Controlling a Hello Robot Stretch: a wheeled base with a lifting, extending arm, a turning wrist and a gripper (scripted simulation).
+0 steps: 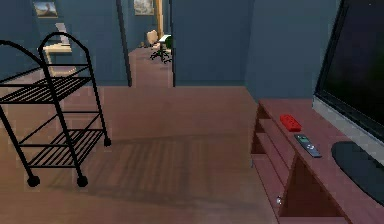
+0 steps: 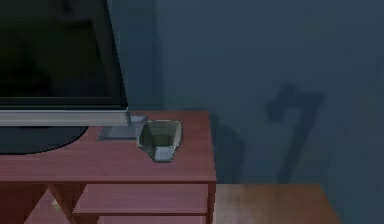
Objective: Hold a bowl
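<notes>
A grey, squarish bowl (image 2: 160, 140) with a dark hollow sits on the reddish-brown TV stand (image 2: 190, 165), near the stand's right end in the arm side view. It rests just right of the television's foot (image 2: 122, 130).
A large black television (image 2: 55, 55) fills the stand's left part. In the forward view the same stand (image 1: 300, 185) carries a red thing (image 1: 290, 122) and a remote (image 1: 308, 146). A black wire cart (image 1: 50, 105) stands at the left. A doorway (image 1: 150, 45) with an office chair lies ahead across bare floor.
</notes>
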